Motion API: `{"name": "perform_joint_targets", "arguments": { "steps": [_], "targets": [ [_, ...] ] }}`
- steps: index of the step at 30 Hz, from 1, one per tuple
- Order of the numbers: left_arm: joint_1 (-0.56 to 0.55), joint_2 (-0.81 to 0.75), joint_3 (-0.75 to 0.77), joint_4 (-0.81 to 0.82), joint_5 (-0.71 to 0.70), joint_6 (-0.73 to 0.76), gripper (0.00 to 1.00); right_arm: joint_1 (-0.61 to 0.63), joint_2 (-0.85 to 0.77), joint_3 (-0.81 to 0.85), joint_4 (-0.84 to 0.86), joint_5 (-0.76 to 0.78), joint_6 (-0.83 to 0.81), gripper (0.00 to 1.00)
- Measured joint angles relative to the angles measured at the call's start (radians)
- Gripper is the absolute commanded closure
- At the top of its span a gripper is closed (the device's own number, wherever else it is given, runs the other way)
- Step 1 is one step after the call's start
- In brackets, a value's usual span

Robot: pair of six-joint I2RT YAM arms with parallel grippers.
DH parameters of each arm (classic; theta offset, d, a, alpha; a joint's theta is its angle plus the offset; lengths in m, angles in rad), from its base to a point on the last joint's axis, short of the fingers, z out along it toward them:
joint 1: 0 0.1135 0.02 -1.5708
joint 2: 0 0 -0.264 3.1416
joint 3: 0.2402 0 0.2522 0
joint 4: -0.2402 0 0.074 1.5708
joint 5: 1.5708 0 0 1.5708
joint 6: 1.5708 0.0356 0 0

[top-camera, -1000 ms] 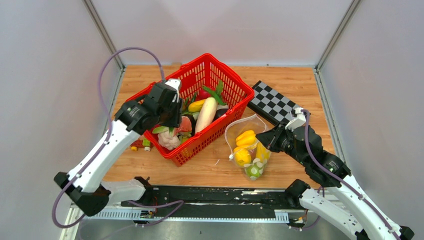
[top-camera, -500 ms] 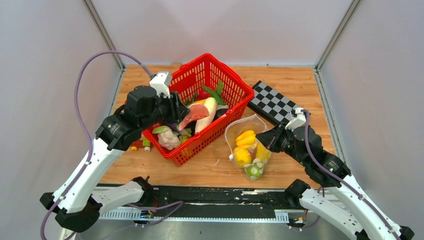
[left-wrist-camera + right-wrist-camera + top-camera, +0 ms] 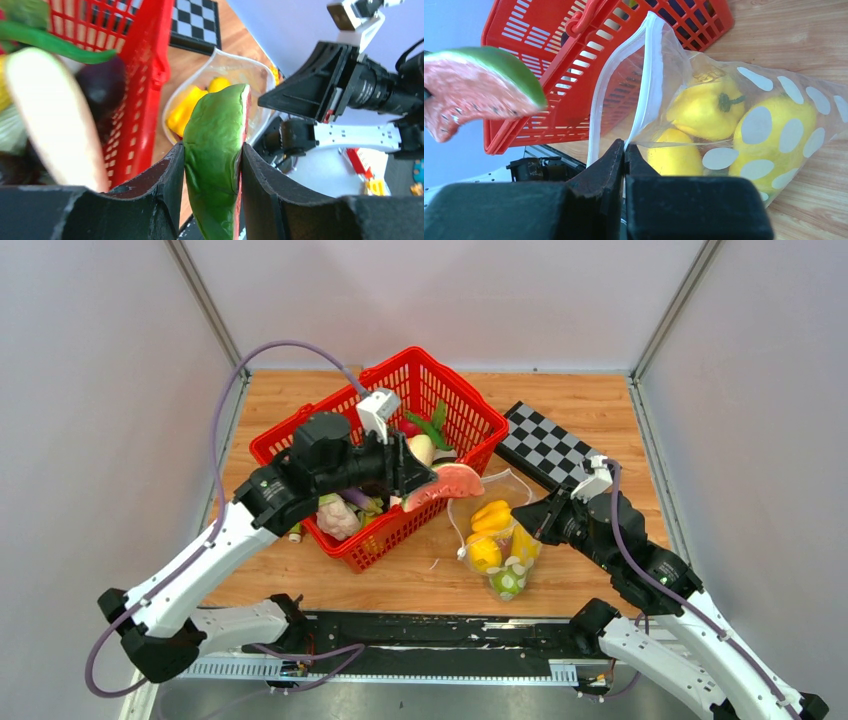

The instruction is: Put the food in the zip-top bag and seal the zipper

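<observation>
One zip-top bag [image 3: 505,540] lies near the right, with three yellow toy foods [image 3: 706,107] and one green one [image 3: 507,582] inside, and one watermelon slice [image 3: 447,483] is just left of its mouth. One red basket [image 3: 470,410] in the middle holds a pile too tangled to count, though one white radish [image 3: 50,110] and one dark eggplant [image 3: 102,85] can be told apart. One checkerboard [image 3: 545,445] lies far right, one small block [image 3: 295,533] shows left of the basket, and there are two arms, the left arm [image 3: 200,560] and the right arm [image 3: 650,570].
</observation>
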Motion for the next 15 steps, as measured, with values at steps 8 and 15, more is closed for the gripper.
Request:
{"name": "perform_joint_targets", "arguments": {
  "steps": [8,15],
  "targets": [
    [-0.106,0.108,-0.039,0.076,0.021,0.013,1.00,0.000,-0.001,0.000,0.002,-0.014,0.000,0.98],
    [-0.146,0.177,-0.077,0.142,0.007,0.039,1.00,0.000,-0.008,0.000,0.004,-0.026,0.000,0.98]
  ]
}}
